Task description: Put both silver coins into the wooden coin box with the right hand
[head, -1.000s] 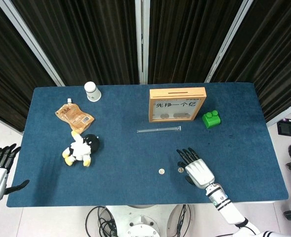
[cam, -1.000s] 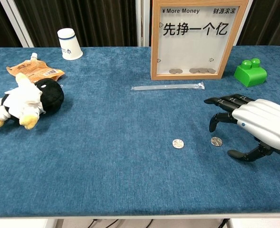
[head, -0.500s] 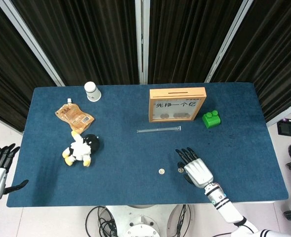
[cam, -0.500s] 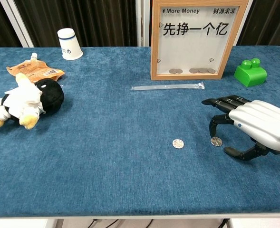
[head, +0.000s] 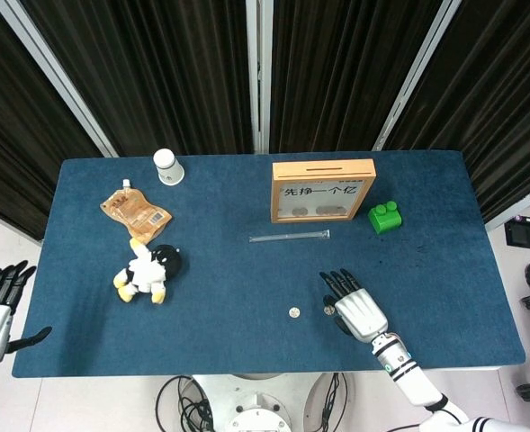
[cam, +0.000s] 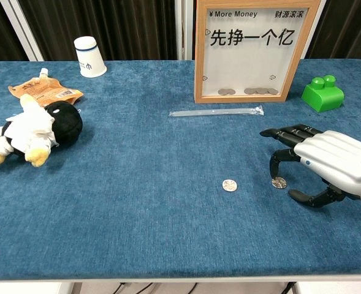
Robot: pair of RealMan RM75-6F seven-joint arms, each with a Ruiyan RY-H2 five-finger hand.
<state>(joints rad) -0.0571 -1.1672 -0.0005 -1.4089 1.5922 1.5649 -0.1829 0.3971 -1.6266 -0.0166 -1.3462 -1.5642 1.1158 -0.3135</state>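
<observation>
Your right hand (cam: pixel 327 165) hovers fingers spread and empty over the nearer silver coin (cam: pixel 279 182), set to pinch it, the other coin (cam: pixel 230 185) at nine o'clock.

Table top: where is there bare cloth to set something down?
Bare: the wide middle between plush toy and left coin, and the front-left corner. Crowded: front right, where the right hand hovers over the other coin, and around the coin box.

Silver-backed right hand (cam: pixel 330 164) with black fingers (cam: pixel 282 133)
</observation>
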